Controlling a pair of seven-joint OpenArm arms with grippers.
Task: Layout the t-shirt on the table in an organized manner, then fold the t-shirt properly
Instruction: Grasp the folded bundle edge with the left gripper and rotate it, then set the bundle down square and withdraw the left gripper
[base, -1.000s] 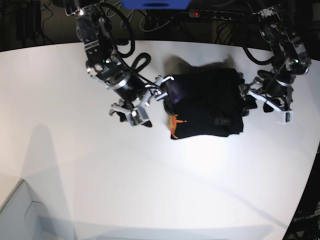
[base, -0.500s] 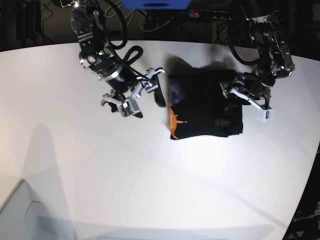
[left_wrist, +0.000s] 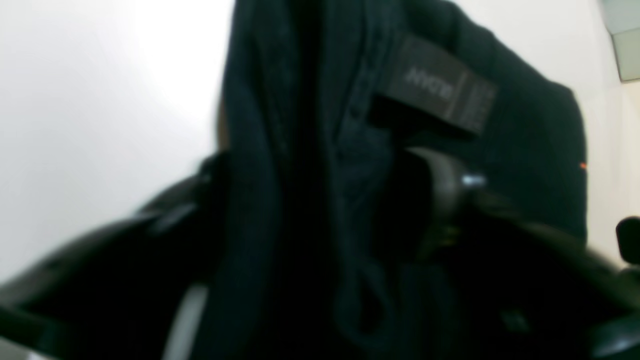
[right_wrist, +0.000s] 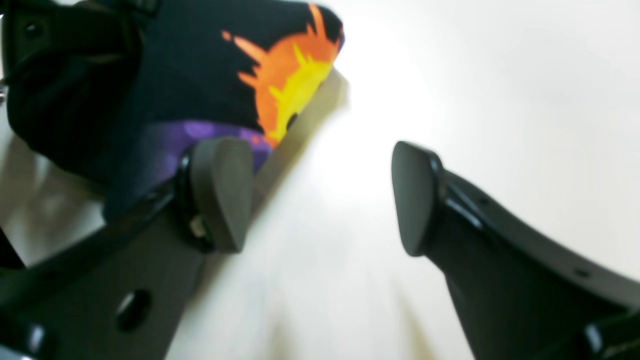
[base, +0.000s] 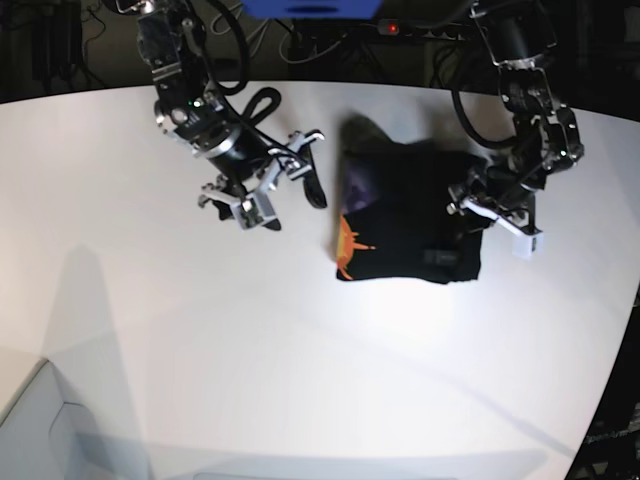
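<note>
The black t-shirt (base: 405, 215) lies folded into a compact rectangle on the white table (base: 200, 330), its orange print (base: 347, 245) at the left edge. My left gripper (base: 470, 205) sits on the shirt's right edge. In the left wrist view a thick bunch of the t-shirt (left_wrist: 310, 150) with its tag (left_wrist: 435, 85) fills the space between the jaws of the left gripper (left_wrist: 325, 200). My right gripper (base: 290, 200) stands open, left of the shirt and apart from it. Nothing but bare table (right_wrist: 500, 75) shows between the right gripper (right_wrist: 320, 195) fingers, with the orange and purple print (right_wrist: 285, 85) beyond the left finger.
A black power strip (base: 400, 28) with a red light, cables and a blue object (base: 310, 8) lie beyond the table's far edge. A white box (base: 30, 420) sits at the lower left corner. The table's curved edge (base: 620, 330) runs down the right side.
My left gripper came in from the right onto the shirt's right edge and its jaws narrowed around the cloth. My right gripper drew back to the left, away from the shirt, still open.
</note>
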